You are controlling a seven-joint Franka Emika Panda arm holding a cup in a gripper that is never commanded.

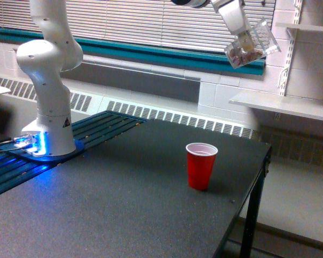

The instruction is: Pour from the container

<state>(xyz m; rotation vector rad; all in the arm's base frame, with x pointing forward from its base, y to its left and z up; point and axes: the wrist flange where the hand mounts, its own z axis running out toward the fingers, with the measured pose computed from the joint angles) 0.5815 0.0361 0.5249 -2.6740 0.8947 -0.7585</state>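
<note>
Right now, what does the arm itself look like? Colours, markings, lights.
The glossy white, rounded-jointed robot arm rises from a cylindrical base column carrying a small black triangular warning label. Its foot glows blue. The boxy white gripper is cut off at the frame's top; no cables discernible.

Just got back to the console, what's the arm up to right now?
The gripper holds the clear plastic cup high at the top of the exterior view, tipped, with brownish bits inside. The red cup stands upright on the dark table, well below and toward the exterior view's left of it. Nothing visible is falling yet.
</note>
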